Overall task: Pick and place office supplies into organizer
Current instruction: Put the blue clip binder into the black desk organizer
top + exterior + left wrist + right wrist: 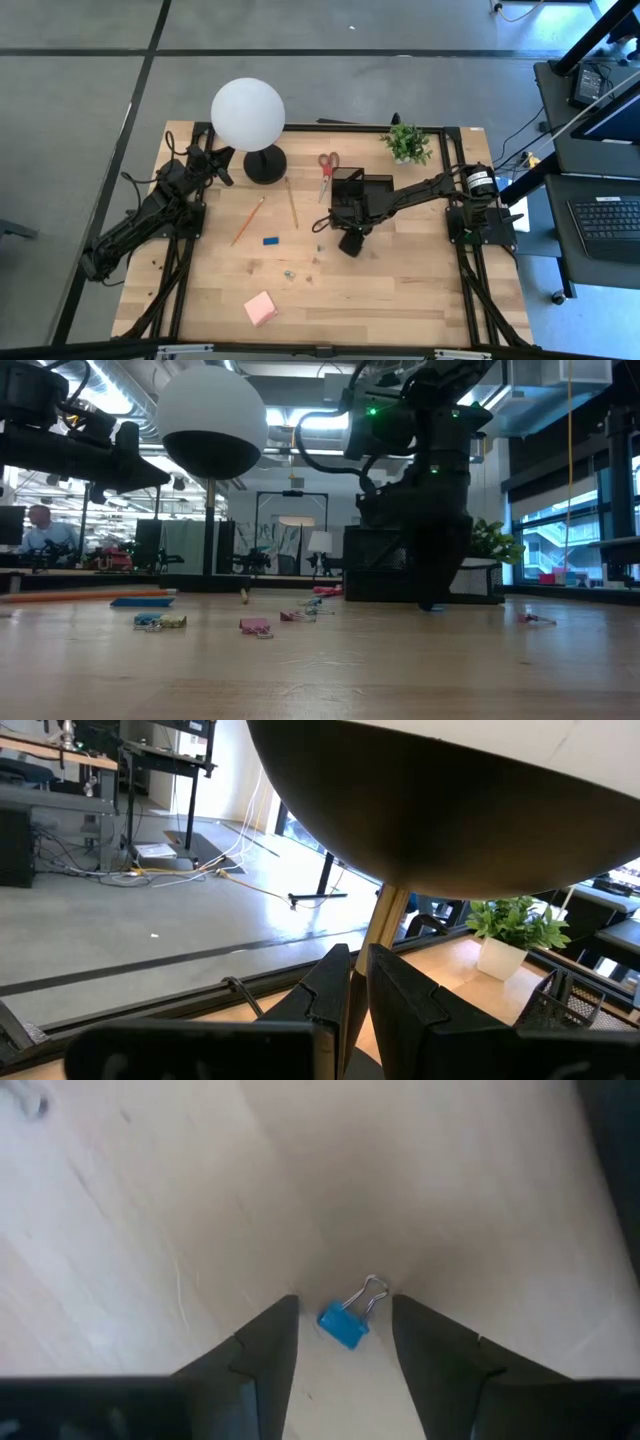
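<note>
The right tool (345, 1342) hangs just above the surface (150, 1230), jaws narrowly apart, with a small blue binder clip (345, 1323) lying loose between the fingertips, wire handles pointing to 1 o'clock; the organizer (362, 187) sits close at 12 o'clock, the left tool (350, 1010) parked shut by the lamp (248, 113)

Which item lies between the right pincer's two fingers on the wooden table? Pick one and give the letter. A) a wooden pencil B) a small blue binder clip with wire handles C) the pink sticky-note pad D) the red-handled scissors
B: the right wrist view shows the right pincer lowered over the light wooden table with a small blue binder clip with wire handles lying between its dark fingers, gaps visible on both sides.
</note>
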